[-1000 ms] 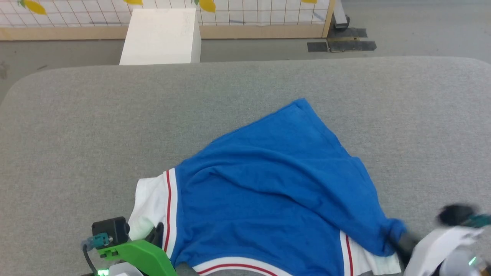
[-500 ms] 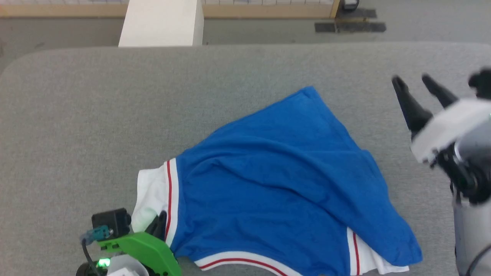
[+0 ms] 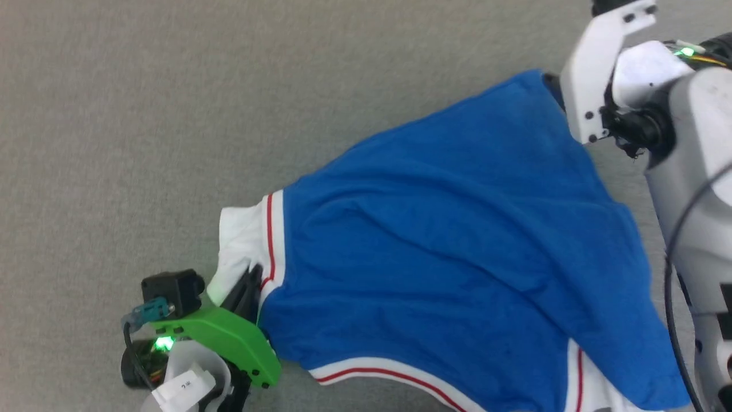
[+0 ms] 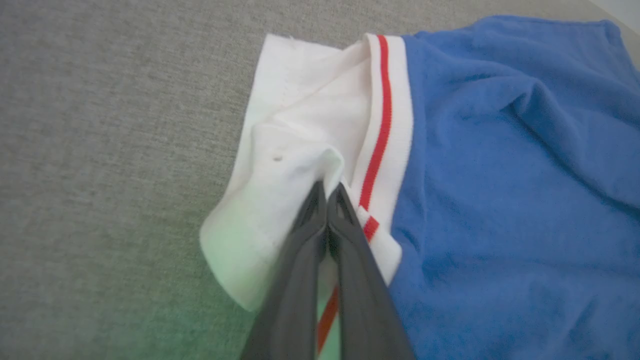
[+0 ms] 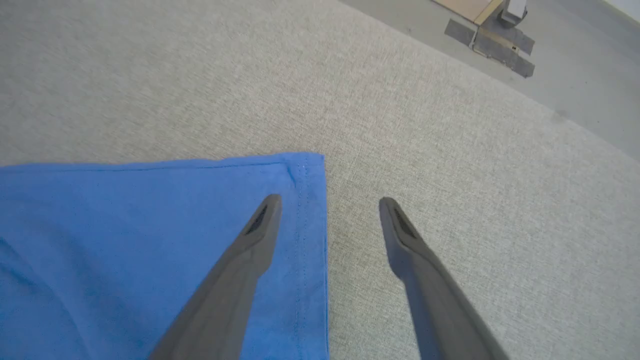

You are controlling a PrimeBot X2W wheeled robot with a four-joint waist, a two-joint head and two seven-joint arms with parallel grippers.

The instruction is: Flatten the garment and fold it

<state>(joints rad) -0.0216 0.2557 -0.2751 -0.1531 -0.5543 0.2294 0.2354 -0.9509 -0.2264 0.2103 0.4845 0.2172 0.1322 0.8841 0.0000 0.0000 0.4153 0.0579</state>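
Right end effector (image 5: 330, 201) now astride garment (image 5: 125, 225) corner, grey table (image 5: 450, 175) beneath

We record the soft jersey garment (image 3: 446, 257) as royal blue, with white sleeves (image 3: 240, 240) and red-and-white striped trim (image 3: 269, 234). We record the fabric-covered bench (image 3: 143, 114) as plain mottled grey.

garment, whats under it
The garment lies on the grey fabric surface, which shows around it. A white sleeve pokes from under its blue fold; the rest beneath is covered.
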